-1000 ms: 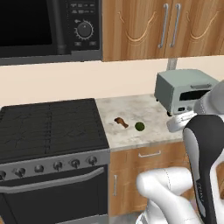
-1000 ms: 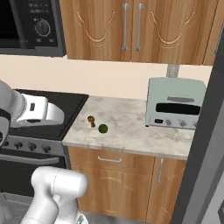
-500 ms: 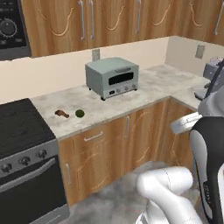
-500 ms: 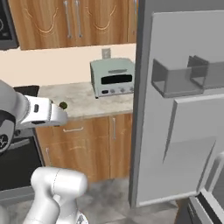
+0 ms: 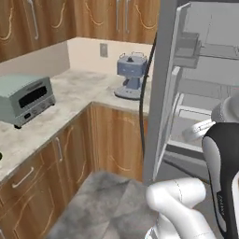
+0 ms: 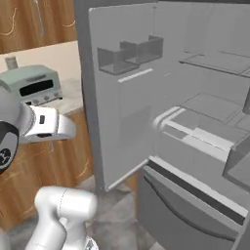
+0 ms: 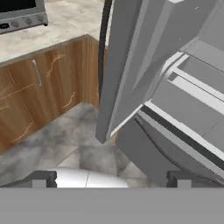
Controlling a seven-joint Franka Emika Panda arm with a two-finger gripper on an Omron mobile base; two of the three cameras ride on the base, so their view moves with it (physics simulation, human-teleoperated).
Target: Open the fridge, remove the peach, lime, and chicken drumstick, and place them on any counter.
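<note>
The fridge [image 6: 122, 97] stands with its left door swung wide open; door bins [image 6: 129, 53] and bare glass shelves [image 6: 215, 105] show inside. The same open door [image 5: 161, 93] appears edge-on in the left base view, its dark handle [image 5: 145, 93] facing the counter [image 5: 70, 93]. In the hand view my gripper [image 7: 111, 179] is open and holds nothing, its two tips wide apart, looking down at the floor before the fridge [image 7: 140, 52]. The peach and the chicken drumstick are out of view; the lime just shows at the left edge of the left base view.
A grey toaster oven [image 5: 25, 98] sits on the counter at the left, and a blue-grey coffee machine [image 5: 132, 74] stands in the corner beside the fridge door. Wooden cabinets [image 5: 112, 140] run below. The lower freezer drawer [image 6: 185, 215] is shut.
The whole picture has swung right, from the stove and the counter with the lime and drumstick to the open fridge: the camera moved. The gripper stays open.
</note>
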